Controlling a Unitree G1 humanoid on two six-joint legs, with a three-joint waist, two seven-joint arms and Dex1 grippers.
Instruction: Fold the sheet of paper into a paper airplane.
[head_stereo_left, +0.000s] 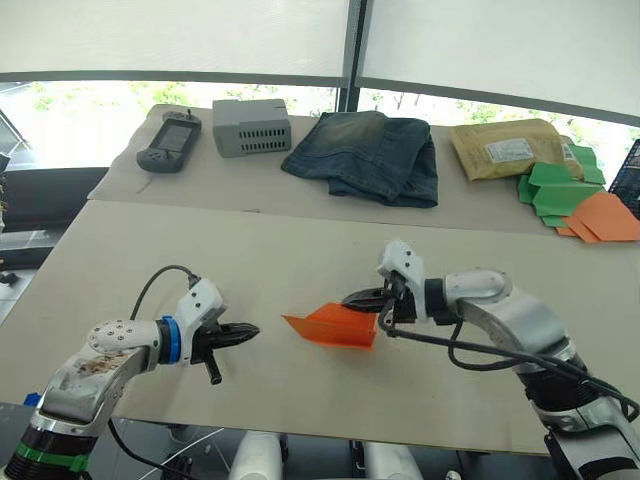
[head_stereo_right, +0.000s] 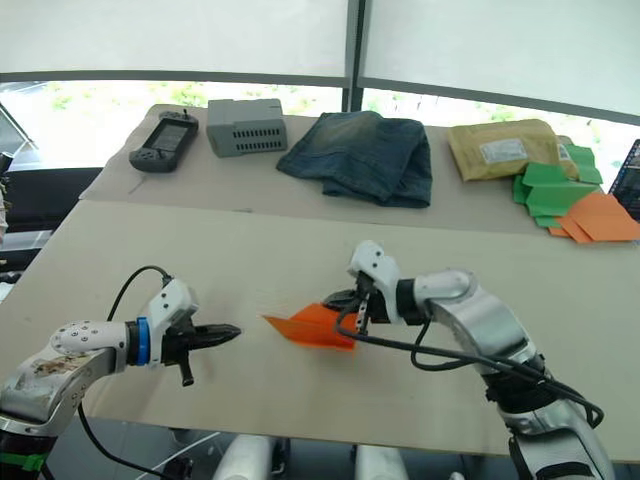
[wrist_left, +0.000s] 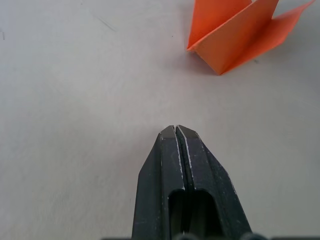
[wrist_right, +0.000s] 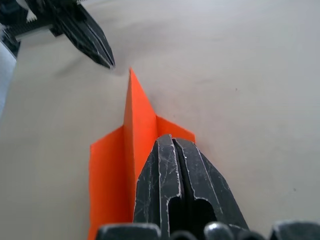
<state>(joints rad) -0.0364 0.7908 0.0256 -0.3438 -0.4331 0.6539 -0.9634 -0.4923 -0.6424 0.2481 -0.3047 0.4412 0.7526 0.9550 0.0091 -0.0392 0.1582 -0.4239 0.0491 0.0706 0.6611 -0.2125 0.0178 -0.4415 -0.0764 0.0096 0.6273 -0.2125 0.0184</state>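
The sheet of paper is folded into a slim orange paper airplane (head_stereo_left: 335, 326) with a raised fin, lying near the middle of the tan table (head_stereo_left: 300, 245) with its nose pointing toward my left arm. My right gripper (head_stereo_left: 360, 299) is shut with nothing in it, just above the wing beside the fin (wrist_right: 137, 125). My left gripper (head_stereo_left: 250, 331) is shut with nothing in it and hovers low over the table a short gap from the nose. In the left wrist view the paper airplane (wrist_left: 235, 35) lies ahead of the closed fingertips (wrist_left: 170, 131).
Along the back of the table lie a dark handheld controller (head_stereo_left: 169, 141), a grey box (head_stereo_left: 251, 126), folded jeans (head_stereo_left: 370, 155) and a tan padded envelope (head_stereo_left: 505, 148). Green paper pieces (head_stereo_left: 555, 190) and flat orange pieces (head_stereo_left: 603, 217) sit at the far right.
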